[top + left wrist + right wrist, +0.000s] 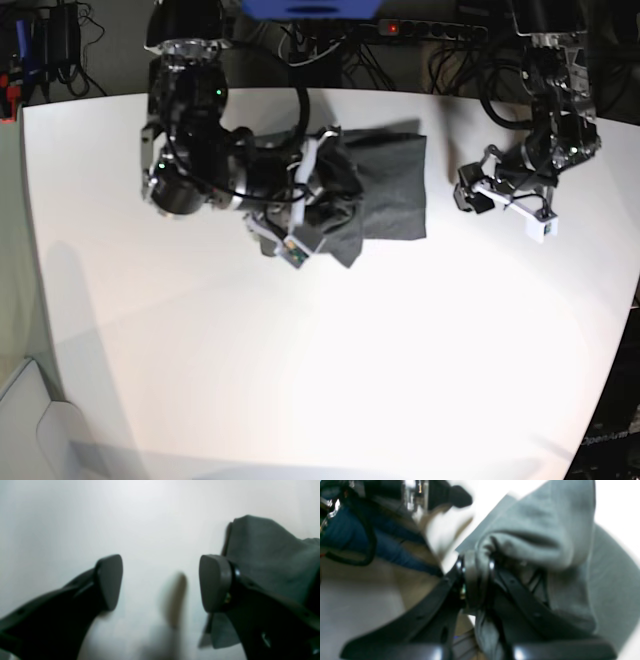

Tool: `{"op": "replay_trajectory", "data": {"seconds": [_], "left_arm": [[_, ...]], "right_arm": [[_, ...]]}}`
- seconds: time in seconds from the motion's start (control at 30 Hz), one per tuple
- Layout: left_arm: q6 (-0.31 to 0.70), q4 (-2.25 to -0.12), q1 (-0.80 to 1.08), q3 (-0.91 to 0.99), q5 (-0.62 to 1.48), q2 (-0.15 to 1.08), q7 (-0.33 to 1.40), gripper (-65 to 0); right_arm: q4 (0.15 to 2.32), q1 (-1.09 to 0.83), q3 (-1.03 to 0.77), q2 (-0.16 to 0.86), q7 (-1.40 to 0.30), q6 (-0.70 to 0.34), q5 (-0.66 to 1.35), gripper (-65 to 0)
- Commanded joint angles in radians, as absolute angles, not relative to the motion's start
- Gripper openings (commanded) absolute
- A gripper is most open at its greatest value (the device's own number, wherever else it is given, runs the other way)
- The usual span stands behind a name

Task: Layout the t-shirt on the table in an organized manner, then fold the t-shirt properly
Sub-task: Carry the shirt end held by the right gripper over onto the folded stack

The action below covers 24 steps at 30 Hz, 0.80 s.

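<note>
The dark grey t-shirt (390, 185) lies bunched in a rough rectangle at the back middle of the white table (300, 350). My right gripper (330, 200) sits over the shirt's left part. In the right wrist view this gripper (476, 577) is shut on a fold of the t-shirt (540, 530), which is lifted and draped over the fingers. My left gripper (465, 192) hovers just right of the shirt's right edge. It stands open (161, 582) with bare table between its pads, and the t-shirt (270, 562) lies beside and behind its right finger.
Beyond the table's far edge lie a power strip (430, 30) and tangled cables (60, 40). The table's straight far edge runs just in front of both arm bases. White tabletop spreads across the front half.
</note>
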State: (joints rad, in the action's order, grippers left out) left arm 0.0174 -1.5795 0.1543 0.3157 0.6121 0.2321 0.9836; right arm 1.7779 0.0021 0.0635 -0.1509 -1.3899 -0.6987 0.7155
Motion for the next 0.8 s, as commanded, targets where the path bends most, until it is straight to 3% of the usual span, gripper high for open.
{"op": "replay_trajectory", "data": {"seconds": [0.0,0.47,0.77], "left_arm": [[0.018,-1.607,0.151,0.325,0.625,0.242,0.984,-18.6],[0.018,-1.627,0.171,0.325,0.624,0.243,0.981,-18.4],[0.018,-1.627,0.171,0.320,0.625,0.243,0.984,-18.4]], "right_arm": [[1.767,0.018,0.074,-0.157,-1.345,-0.698,0.742,-65.0],[1.532,0.180,0.136,-0.157,-1.262,-0.698,0.743,-65.0],[1.480,0.183,0.205,-0.157,-1.201,-0.698,0.743,-65.0]]}}
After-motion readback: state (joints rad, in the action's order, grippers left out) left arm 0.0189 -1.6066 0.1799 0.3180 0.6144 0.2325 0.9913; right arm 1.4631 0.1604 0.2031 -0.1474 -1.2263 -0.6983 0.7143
